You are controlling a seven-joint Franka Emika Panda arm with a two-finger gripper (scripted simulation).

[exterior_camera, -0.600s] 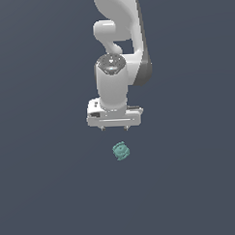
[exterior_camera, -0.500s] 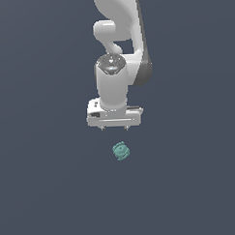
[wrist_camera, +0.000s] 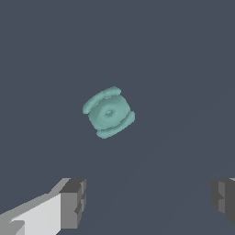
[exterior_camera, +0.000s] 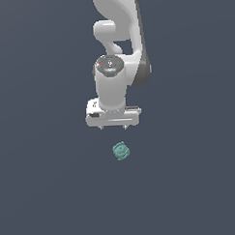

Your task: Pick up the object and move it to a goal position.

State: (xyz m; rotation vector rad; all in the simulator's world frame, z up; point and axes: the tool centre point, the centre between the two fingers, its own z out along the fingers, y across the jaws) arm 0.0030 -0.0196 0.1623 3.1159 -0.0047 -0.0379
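Flat dark bench (exterior_camera: 45, 190), plain grey throughout. White arm (exterior_camera: 118, 37) hanging over it, wrist pointing down. Pincer (exterior_camera: 113, 126) spread wide, grey pads (wrist_camera: 73, 203) well apart, nothing between them. Small teal lump (exterior_camera: 121, 151) on bench just beyond pincer tips, untouched, ribbed with dimpled centre (wrist_camera: 109, 112).

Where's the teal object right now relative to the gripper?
In the exterior view the teal object lies on the dark floor just below the gripper, near centre, apart from it. The wrist view shows it ahead of the open fingers, not between them.

Bare simulator scene, flat grey ground (exterior_camera: 45, 190)
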